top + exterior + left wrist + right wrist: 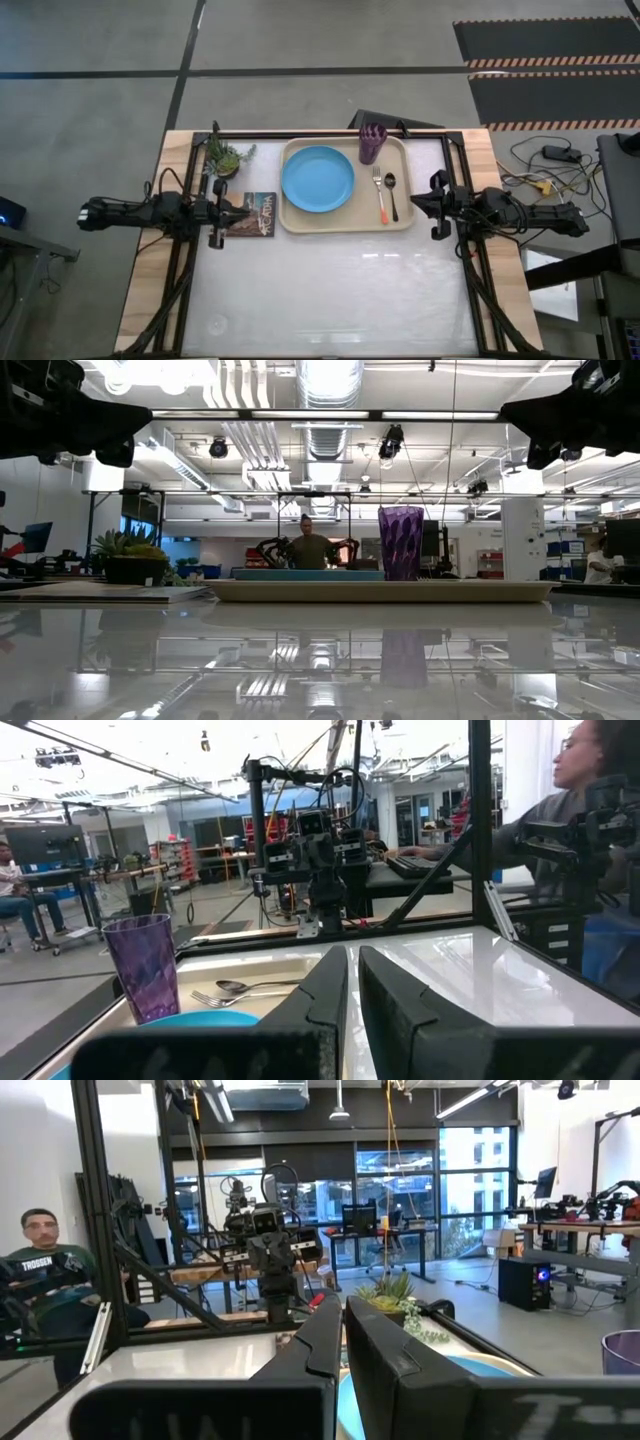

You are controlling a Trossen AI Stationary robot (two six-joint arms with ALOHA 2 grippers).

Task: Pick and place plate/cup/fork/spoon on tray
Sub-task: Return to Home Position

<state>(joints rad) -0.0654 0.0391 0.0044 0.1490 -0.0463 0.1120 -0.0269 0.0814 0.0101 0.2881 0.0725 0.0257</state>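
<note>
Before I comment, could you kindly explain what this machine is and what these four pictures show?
It is a two-armed robot at a table. One camera looks straight down, one level across the tabletop, one rides each wrist. The large beige rectangular tray holds a round light-blue plate, ridged purple tumbler, orange-handled fork and dark metal spoon; a small dark book and potted plant sit left of it. The left arm's fingers and right arm's fingers wait either side, shut, empty.

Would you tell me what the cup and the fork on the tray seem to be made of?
The cup looks like translucent purple plastic, possibly glass: light passes through its ridged wall. The fork seems to have pale metal tines and an orange-red, probably plastic, handle.
</note>
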